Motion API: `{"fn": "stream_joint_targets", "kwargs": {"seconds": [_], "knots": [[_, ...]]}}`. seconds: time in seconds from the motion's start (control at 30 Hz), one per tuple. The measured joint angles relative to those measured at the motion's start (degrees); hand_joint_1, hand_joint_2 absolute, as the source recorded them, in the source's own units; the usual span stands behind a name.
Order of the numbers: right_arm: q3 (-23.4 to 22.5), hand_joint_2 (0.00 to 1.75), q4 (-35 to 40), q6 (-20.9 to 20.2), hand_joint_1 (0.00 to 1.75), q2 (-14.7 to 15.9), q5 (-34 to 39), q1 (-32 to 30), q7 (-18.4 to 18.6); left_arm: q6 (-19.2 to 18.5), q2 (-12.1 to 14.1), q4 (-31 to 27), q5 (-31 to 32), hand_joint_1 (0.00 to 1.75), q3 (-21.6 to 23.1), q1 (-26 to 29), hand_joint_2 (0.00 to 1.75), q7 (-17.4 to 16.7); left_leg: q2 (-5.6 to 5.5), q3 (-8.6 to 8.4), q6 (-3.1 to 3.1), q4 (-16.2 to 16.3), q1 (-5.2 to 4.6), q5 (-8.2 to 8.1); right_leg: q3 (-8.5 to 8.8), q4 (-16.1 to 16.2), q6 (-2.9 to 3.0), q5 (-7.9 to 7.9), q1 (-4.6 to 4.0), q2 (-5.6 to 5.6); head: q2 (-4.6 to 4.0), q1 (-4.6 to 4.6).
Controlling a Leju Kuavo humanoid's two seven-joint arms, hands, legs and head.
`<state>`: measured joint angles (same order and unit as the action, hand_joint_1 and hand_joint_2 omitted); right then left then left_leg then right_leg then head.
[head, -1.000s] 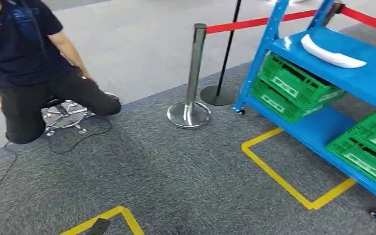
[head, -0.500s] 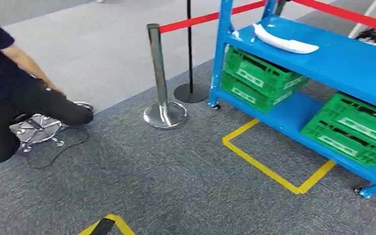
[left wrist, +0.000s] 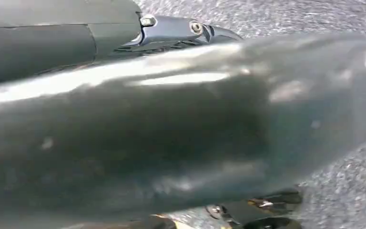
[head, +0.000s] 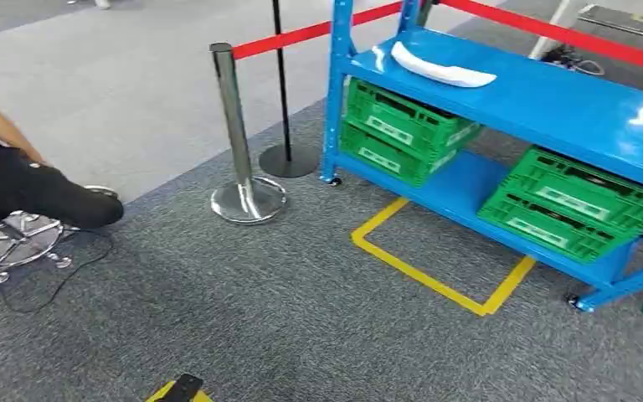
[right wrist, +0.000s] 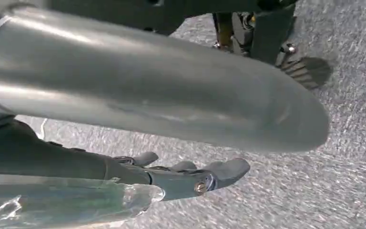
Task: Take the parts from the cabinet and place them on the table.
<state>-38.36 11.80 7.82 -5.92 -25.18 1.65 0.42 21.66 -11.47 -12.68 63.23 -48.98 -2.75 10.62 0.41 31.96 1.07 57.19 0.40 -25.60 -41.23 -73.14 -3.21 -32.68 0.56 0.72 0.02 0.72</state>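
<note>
Cabinet: blue metal shelf rack (head: 544,96) is standing on grey carpet (head: 301,301) at the right of the head view
Part: white curved part (head: 442,67) is lying on the rack's top shelf near its left end, with nothing gripping it
Crates: green plastic crates (head: 402,130) are sitting stacked on the lower shelf, with another pair (head: 573,205) further right
Floor marks: yellow tape outline (head: 435,264) is lying in front of the rack
Barrier: chrome stanchion (head: 239,138) is carrying a red belt (head: 289,35) just left of the rack
Person: someone in dark trousers (head: 25,188) is crouching by a wheeled stool base (head: 21,239) at the left edge
Left hand (left wrist: 181,31): dark fingers are showing beside a blurred silver limb; I cannot tell how far they are spread
Right hand (right wrist: 186,176): fingers are hanging loosely apart over the carpet, holding nothing
</note>
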Motion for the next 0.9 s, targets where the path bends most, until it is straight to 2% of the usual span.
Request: {"fn": "stream_joint_targets", "kwargs": {"seconds": [0.03,0.07,0.1,0.13,0.17,0.2,0.23,0.27,0.33,0.37,0.4,0.43,0.5,0.53,0.57,0.6,0.67,0.7,0.73,0.77,0.8,0.83,0.87,0.9], "knots": [[0.0,0.0,0.0,0.0,0.0,0.0,0.0,-0.02,0.0,-0.15,0.07,0.02,0.76,0.0,0.41,0.17,0.0,-0.02,0.57,0.03,0.05,0.01,-0.12,-0.03,-1.2,-2.8,0.0,-0.79,-0.01,-0.19,0.0,-0.04],[-0.02,0.0,0.0,-0.13,0.0,0.0,-0.02,-0.16,0.0,-0.2,0.07,0.02,1.69,0.0,0.85,0.26,0.0,-0.02,1.03,0.02,0.06,0.01,-0.17,-0.04,-1.06,-2.83,0.05,-0.24,-0.03,-0.22,0.0,-0.02],[-0.04,0.0,0.0,-0.31,0.0,0.0,-0.13,-0.36,0.02,-0.33,0.07,0.02,2.84,0.0,1.4,0.3,0.0,-0.02,1.44,0.0,0.08,0.02,-0.2,-0.07,0.45,-0.4,0.16,1.42,-0.06,-0.26,0.0,0.0],[-0.04,0.0,0.0,-0.48,0.0,0.0,-0.28,-0.47,0.07,-0.39,0.07,0.04,4.07,0.0,2.21,0.36,0.0,-0.02,1.77,-0.09,0.05,0.02,-0.21,-0.11,3.06,4.25,0.36,3.73,-0.07,-0.51,0.0,0.0],[-0.04,0.0,0.0,-0.65,0.0,0.0,-0.42,-0.45,0.26,-0.57,0.07,0.07,4.7,0.0,3.01,0.4,0.0,-0.13,2.15,-0.23,-0.07,0.02,-0.21,-0.19,6.16,9.71,0.55,5.91,-0.12,-1.33,0.0,0.0],[-0.04,0.0,0.0,-0.81,0.0,0.0,-0.59,-0.34,0.37,-0.66,0.07,0.09,4.83,0.0,3.59,0.44,0.0,-0.5,2.55,-0.39,-0.28,0.02,-0.3,-0.28,8.42,13.91,0.68,6.27,-0.34,-3.72,0.0,0.0],[-0.04,0.0,0.0,-0.98,0.0,0.0,-0.79,-0.07,0.39,-0.66,0.13,0.11,5.05,0.0,3.87,0.54,0.0,-0.99,2.88,-0.33,-0.72,0.3,-0.68,-0.51,8.63,14.5,1.02,6.04,-0.73,-3.86,0.0,-0.07],[-0.04,0.0,0.0,-1.05,0.0,0.0,-0.98,0.02,0.39,-0.63,0.2,0.11,5.07,0.0,4.04,0.57,0.0,-1.36,3.12,-0.34,-1.03,0.26,-0.65,-0.38,8.65,14.44,1.25,6.14,-0.79,-3.12,0.0,-0.18],[-0.04,0.0,0.0,-1.14,0.0,0.0,-1.33,-0.18,0.39,-0.42,0.26,0.13,4.52,0.0,4.35,0.62,0.0,-2.19,3.9,-0.52,-1.56,-0.07,-0.41,-0.23,7.99,14.35,1.78,6.2,-1.06,-2.36,0.0,-0.11],[-0.04,0.0,0.0,-1.14,0.0,0.0,-1.4,-0.24,0.39,-0.37,0.33,0.13,4.07,0.0,4.41,0.59,0.0,-2.6,3.93,-0.51,-2.06,0.03,-0.43,-0.56,8.81,14.86,2.32,6.57,-0.75,-1.89,0.0,-0.02],[-0.04,0.0,0.0,-1.11,0.0,0.0,-1.55,-0.3,0.5,-0.37,0.42,0.13,3.95,0.0,4.41,0.56,0.0,-2.91,2.19,-0.21,-2.51,0.99,-0.3,-1.38,8.8,15.04,2.53,6.73,-0.52,-1.57,0.0,-0.2],[-0.04,0.0,0.0,-1.09,0.0,0.0,-1.75,-0.2,0.5,-0.37,0.44,0.15,4.04,0.0,4.41,0.56,0.0,-3.6,0.87,1.08,-2.75,3.95,-0.25,-3.44,8.74,15.04,2.88,6.94,-0.42,-1.18,0.0,-0.31],[-0.04,0.0,0.0,-1.03,0.0,0.0,-1.84,0.12,0.05,-0.41,0.48,0.17,4.78,0.0,4.57,0.8,0.0,-5.04,0.24,5.38,-3.0,12.9,-0.18,-7.66,8.52,15.03,3.13,7.04,-0.41,-0.18,0.0,-0.33],[-0.04,0.0,0.0,-1.03,0.0,0.0,-1.84,0.1,-0.26,-0.57,0.52,0.2,5.24,0.0,4.76,0.88,0.0,-5.77,0.07,7.23,-3.06,16.4,-0.18,-8.7,8.46,15.02,3.13,7.04,-0.41,0.38,0.0,-0.31],[-0.04,0.0,0.0,-1.05,0.0,0.0,-1.9,0.09,-0.44,-0.72,0.55,0.28,5.42,0.0,4.92,0.96,0.0,-6.23,0.05,7.94,-3.07,17.37,-0.17,-8.22,8.5,15.01,3.12,7.04,-0.4,0.99,0.0,-0.28],[-0.04,0.0,0.0,-1.07,0.0,0.0,-1.97,0.02,-0.48,-0.9,0.55,0.37,5.62,0.0,5.03,0.97,0.0,-6.6,0.03,7.37,-3.05,15.85,-0.16,-6.41,8.57,15.0,3.11,7.04,-0.34,1.54,0.0,-0.33],[-0.04,0.0,0.0,-1.09,0.0,0.0,-2.14,0.03,-0.29,-1.27,0.55,0.44,5.66,0.0,5.11,0.96,0.0,-6.73,-0.52,3.67,-3.02,7.75,0.07,-1.34,8.69,14.96,2.9,7.05,-0.14,2.66,0.0,-0.3],[-0.04,0.0,0.0,-1.09,0.0,0.0,-2.45,0.12,0.46,-1.36,0.55,0.44,5.7,0.0,5.18,0.95,0.0,-6.75,-1.9,1.41,-3.1,3.13,0.34,0.6,8.65,14.94,2.53,7.05,-0.08,3.21,0.0,-0.31],[-0.04,0.0,0.0,-1.09,0.0,0.04,-2.65,0.24,1.03,-1.4,0.46,0.5,5.77,0.0,5.27,0.94,0.0,-6.78,-3.4,0.17,-3.16,0.26,0.52,0.23,8.28,14.47,2.05,6.9,-0.48,3.77,0.0,-0.48],[-0.02,0.0,0.0,-1.03,0.0,0.07,-3.1,0.31,1.66,-1.4,0.5,0.5,5.83,0.0,5.37,0.82,0.0,-6.88,-3.24,0.37,-2.56,0.2,0.56,0.08,7.98,14.46,1.73,7.01,-0.42,4.16,0.0,-0.35],[-0.02,0.0,0.0,-1.03,0.0,0.09,-3.41,0.14,2.1,-1.38,0.52,0.5,5.92,0.0,5.38,0.76,0.0,-6.95,-3.01,0.44,-2.33,0.19,0.39,0.04,7.87,14.72,1.41,7.15,-0.27,4.33,0.0,-0.39],[0.0,0.0,0.0,-1.01,0.0,0.09,-3.65,-0.17,2.32,-1.35,0.55,0.5,5.94,0.0,5.4,0.77,0.0,-6.97,-2.73,0.4,-1.83,0.19,0.12,0.08,7.81,15.06,0.99,7.33,-0.01,4.68,0.0,-0.39],[0.0,0.0,0.0,-0.98,0.0,0.15,-3.65,-0.41,2.36,-1.31,0.55,0.5,5.99,0.0,5.4,0.76,0.0,-6.97,-2.3,0.32,-1.34,-0.06,0.26,0.29,7.4,15.18,0.59,7.33,0.02,4.98,0.0,-0.39],[-0.02,0.0,0.0,-0.94,0.0,0.28,-3.61,-0.52,2.32,-1.27,0.55,0.5,5.96,0.0,5.4,0.7,0.0,-6.97,-1.76,0.22,-0.87,-0.37,0.48,0.52,7.33,14.38,0.43,6.85,0.01,3.68,0.0,-0.35]]}}
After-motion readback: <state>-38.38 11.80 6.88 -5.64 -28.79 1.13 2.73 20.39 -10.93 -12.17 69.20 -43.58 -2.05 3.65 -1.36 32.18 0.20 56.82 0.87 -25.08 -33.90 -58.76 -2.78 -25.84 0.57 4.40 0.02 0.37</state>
